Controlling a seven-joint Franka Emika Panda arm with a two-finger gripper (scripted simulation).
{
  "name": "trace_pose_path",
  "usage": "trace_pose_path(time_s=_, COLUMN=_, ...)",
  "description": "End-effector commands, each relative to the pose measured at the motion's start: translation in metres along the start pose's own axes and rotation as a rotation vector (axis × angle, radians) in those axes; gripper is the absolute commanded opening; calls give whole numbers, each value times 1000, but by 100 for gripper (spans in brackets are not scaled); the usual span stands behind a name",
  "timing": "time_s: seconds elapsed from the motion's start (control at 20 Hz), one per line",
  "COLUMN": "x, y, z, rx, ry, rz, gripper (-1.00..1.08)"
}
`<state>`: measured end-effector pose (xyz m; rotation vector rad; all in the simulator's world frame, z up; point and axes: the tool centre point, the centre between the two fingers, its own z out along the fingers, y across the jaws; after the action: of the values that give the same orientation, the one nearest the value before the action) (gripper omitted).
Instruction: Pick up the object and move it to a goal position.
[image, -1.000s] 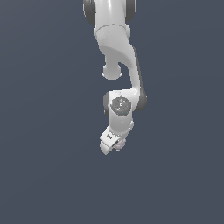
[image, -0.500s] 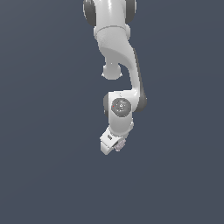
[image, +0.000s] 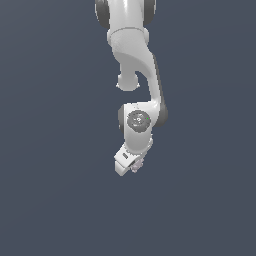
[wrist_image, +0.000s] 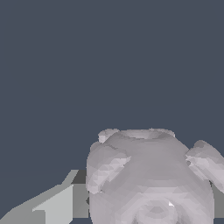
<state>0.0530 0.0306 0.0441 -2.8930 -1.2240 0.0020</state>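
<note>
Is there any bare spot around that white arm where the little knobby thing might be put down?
Plenty. The flat dark floor is bare on both sides of the arm and in front of the claw. The only crowded spot is at the claw, where the knobby piece sits between the two fingers; the lower middle and right of the wrist view are filled by it.

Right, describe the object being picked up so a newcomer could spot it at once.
Follow the white arm down to its lowest tip, the end effector. Tucked against that tip on the exterior view's right is the knobby piece, far smaller than the end effector. Its pale grey-pink tint, rounded body and stubby nubs, clear in the wrist view, set it apart from the smooth white robot parts.
</note>
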Motion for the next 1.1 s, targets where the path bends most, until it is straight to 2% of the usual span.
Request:
trace_pose_path(time_s=0.0, x=0, y=-2, z=-7, rx=-1, ry=1, rz=0, gripper=-100)
trace_pose_path(time_s=0.3, x=-3, y=-13, z=-35, rx=-1, ry=0, rz=0, gripper=-100)
trace_pose_path(time_s=0.75, x=-8, y=-37, z=-97, rx=-2, ry=0, rz=-1, gripper=-100)
trace_pose_path(time_s=1.05, x=-9, y=-46, z=-122, rx=-1, ry=0, rz=-1, gripper=-100)
